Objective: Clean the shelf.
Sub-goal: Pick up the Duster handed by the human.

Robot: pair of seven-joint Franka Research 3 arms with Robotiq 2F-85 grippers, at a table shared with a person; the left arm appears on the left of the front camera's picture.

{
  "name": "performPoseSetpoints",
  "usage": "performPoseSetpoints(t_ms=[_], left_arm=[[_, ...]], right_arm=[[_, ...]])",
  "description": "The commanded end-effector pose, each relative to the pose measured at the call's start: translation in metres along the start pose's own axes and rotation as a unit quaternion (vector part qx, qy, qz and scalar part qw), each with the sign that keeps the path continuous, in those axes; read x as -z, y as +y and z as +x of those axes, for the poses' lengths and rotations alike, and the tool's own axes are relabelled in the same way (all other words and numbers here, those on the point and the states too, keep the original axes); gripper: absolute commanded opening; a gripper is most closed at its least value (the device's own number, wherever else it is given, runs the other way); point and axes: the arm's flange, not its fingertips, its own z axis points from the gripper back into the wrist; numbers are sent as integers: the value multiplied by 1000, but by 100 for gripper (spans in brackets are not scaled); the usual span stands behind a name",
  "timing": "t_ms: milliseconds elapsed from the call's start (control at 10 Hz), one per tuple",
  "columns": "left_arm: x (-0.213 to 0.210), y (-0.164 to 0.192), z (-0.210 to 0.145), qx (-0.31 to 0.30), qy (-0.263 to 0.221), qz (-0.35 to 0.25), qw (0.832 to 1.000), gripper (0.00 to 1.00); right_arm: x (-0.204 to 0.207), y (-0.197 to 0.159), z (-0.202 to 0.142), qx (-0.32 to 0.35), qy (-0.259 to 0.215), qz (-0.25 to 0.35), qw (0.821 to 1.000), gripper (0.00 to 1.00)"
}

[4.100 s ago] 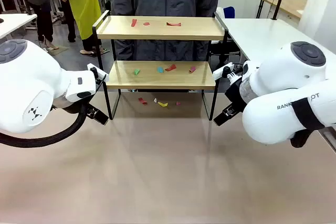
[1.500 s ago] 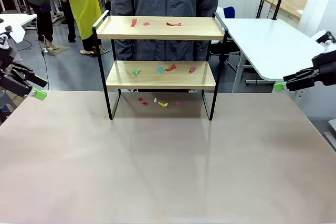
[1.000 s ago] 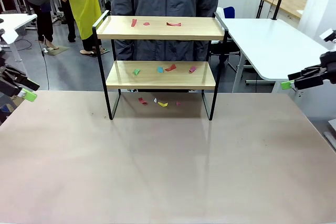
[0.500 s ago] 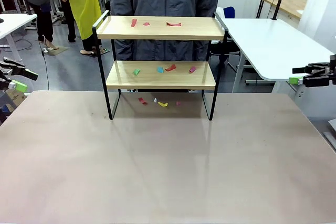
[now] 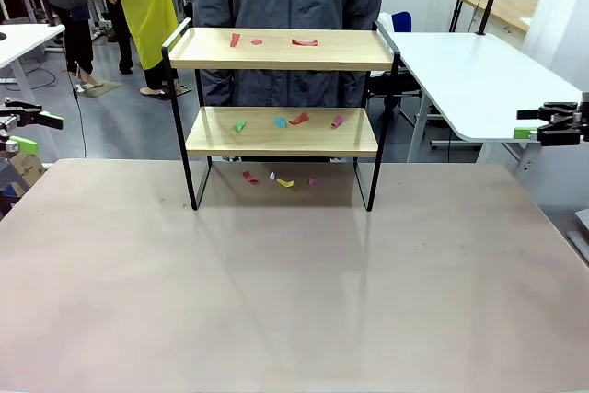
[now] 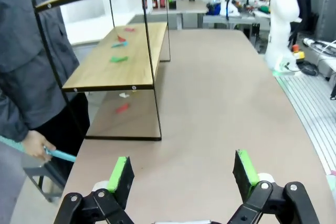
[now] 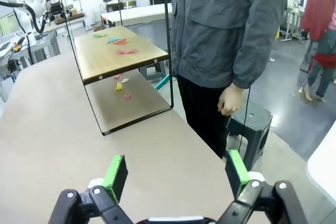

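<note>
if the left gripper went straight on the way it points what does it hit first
Likely the bare table top: the left gripper aims across it, and the shelf stands off to one side. Depth is unclear.

Front view: fixed, faces shelf (image 5: 267, 140) across bench (image 5: 294, 301). Wrist views: over left hand (image 6: 184, 174), right hand (image 7: 173, 174), shelf ahead-left, farther off. All share shelf.

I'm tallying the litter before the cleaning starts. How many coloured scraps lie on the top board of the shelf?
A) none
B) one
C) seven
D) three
D: the front view shows three red scraps spread along the top board of the shelf.
</note>
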Motion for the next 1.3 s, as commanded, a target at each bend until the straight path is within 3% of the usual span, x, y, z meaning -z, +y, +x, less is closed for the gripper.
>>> performPoseSetpoints(t_ms=[0,300,1200], left_arm=[[-9,12,-10,14,-45,15,999,100],[-18,9,-18,34,-68,85,993,100],[-17,12,-22,29,-94,106,989,100]], right_arm=[[-6,-11,3,-7,-26,-8,1000,100],[-11,-22,2,-6,-30,-22,999,100],[-16,-35,0,6,-30,-33,999,100]])
